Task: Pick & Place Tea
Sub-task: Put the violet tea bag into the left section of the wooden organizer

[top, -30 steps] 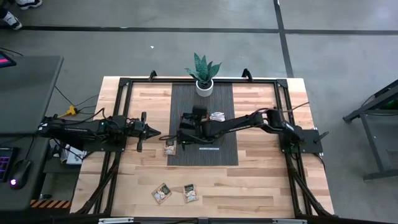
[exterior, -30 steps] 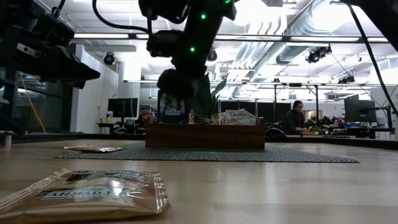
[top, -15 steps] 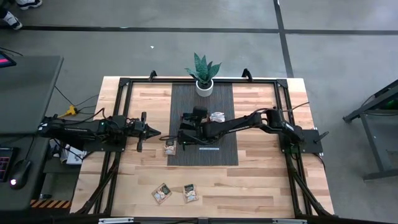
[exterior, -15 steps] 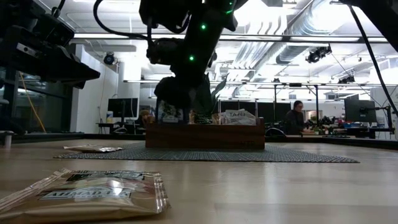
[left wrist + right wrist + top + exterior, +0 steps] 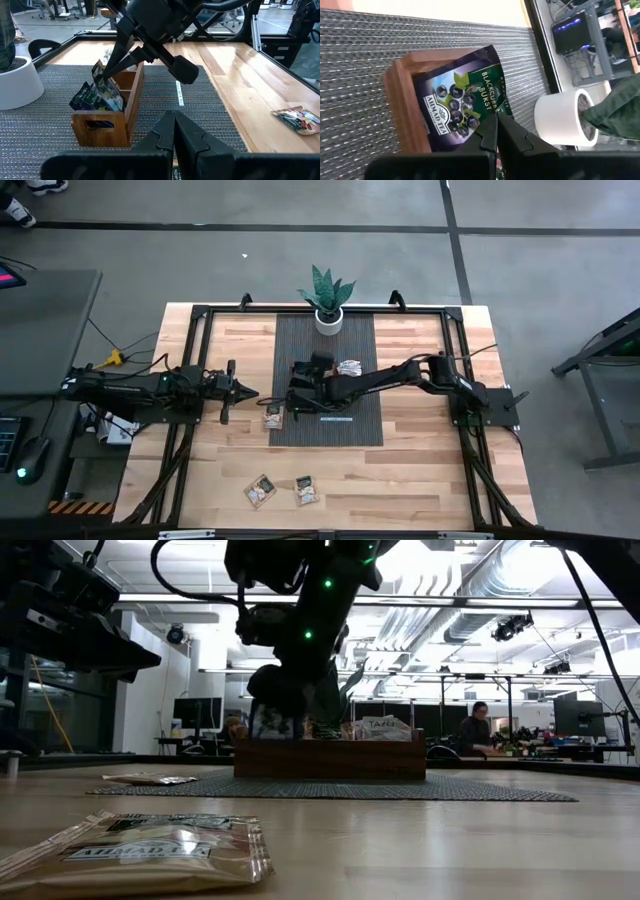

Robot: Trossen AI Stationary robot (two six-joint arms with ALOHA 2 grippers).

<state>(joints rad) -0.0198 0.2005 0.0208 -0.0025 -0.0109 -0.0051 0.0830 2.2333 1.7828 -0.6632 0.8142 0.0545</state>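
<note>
Lowering a tea packet into the tray

Right gripper (image 5: 102, 75) clenched on dark blackcurrant tea packet (image 5: 462, 102), now sunk lower into end compartment of brown wooden tray (image 5: 107, 122) than a second ago; release presumably next. Left gripper (image 5: 174, 131) closed, idle beside mat.

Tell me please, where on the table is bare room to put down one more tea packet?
Bare wood lies right of the mat, up to the right arm's base, and also between the mat's near edge and the two packets at the front. Crowded: the tray, where the right gripper holds a dark packet, and the mat's left edge near the left gripper.
</note>
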